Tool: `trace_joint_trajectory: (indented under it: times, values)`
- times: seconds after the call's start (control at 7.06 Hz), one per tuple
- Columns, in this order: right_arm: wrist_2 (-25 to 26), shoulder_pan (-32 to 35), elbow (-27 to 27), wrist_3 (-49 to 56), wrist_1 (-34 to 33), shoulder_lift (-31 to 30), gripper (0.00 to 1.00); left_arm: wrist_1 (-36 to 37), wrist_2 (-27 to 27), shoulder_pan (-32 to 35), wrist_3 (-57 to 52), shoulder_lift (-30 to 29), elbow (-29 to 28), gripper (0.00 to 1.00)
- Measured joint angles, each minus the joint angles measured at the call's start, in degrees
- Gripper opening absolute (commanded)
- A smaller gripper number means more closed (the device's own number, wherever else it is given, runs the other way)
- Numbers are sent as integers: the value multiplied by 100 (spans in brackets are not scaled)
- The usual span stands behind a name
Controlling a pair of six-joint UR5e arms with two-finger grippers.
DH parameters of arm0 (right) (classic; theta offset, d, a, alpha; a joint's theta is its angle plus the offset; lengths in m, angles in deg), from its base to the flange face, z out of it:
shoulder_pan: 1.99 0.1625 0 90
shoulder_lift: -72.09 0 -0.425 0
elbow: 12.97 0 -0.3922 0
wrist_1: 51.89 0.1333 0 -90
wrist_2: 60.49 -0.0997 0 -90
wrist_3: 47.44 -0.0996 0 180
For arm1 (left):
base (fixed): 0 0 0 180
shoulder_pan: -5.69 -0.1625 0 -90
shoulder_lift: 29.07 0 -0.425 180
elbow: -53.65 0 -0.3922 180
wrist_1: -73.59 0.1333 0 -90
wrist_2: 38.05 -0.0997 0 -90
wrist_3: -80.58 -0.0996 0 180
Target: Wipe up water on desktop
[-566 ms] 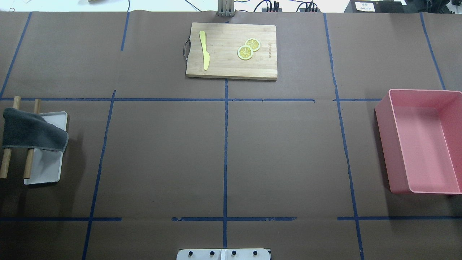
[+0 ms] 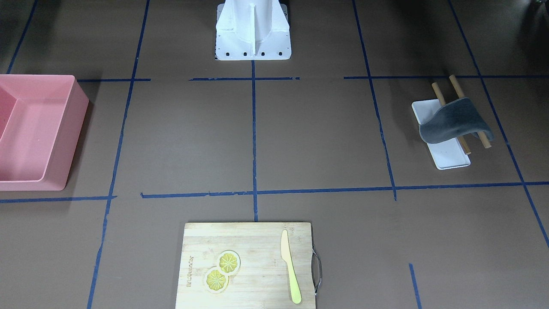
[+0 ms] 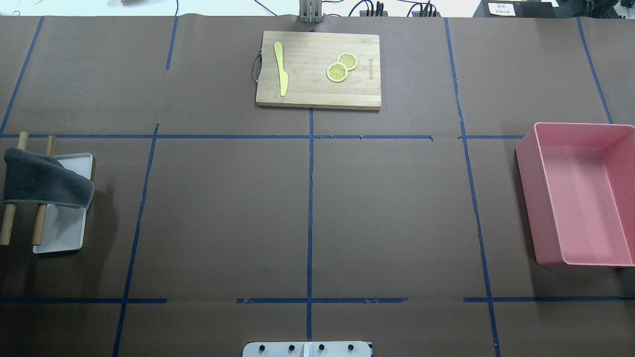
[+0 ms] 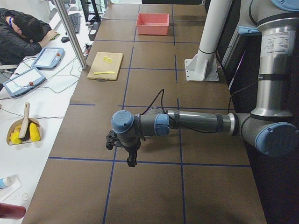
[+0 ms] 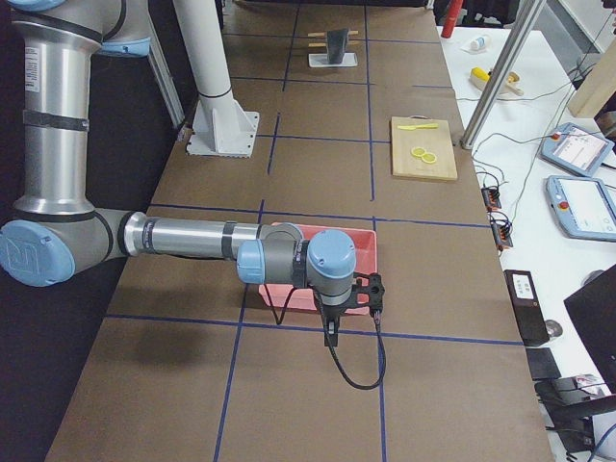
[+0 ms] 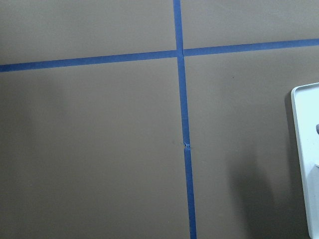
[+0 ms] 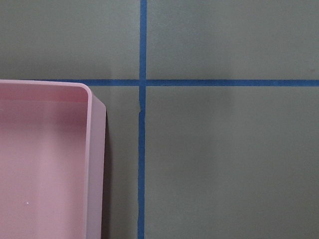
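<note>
The desktop point(image 3: 223, 218) fills the overhead view edge to edge, a matte dark-brown surface crossed by blue tape lines point(image 3: 310, 198). Its whole middle is open. Everything on it sits at the margins.

At the top centre lies a bamboo cutting board point(image 3: 307, 91) with a yellow knife point(image 3: 281, 69) and two lemon slices point(image 3: 337, 72) on it. At the right edge stands a pink bin point(image 3: 528, 208). At the left edge a grey cloth point(image 3: 44, 181) drapes over two wooden rods point(image 3: 6, 228) and partly covers a white tray point(image 3: 62, 233). The robot's white base plate point(image 3: 307, 349) shows at the bottom centre.

No arm enters the overhead or front-facing view. In the side views each arm reaches out low over the brown surface. The left gripper point(image 4: 132, 161) hangs above a tape line. The right gripper point(image 5: 331, 337) hangs just in front of the bin. Whether either pincer is released or clenched cannot be told from these views.

The left wrist view shows a tape crossing and the tray's rim at its right edge. The right wrist view shows the bin's corner at lower left, beside another crossing.

Against the overhead picture from a moment ago, cloth, tray, board and bin lie exactly where they did.
</note>
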Motion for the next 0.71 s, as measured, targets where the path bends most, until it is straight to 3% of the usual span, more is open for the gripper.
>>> trace_joint_trajectory:
  times: [0.42, 0.71]
  values:
    - [-1, 0, 8, 5, 5, 6, 100, -7, 60, -5, 12, -17, 113, 100]
    - [10, 0, 49, 1, 16, 26, 100, -16, 180, -19, 525, -1, 516, 100]
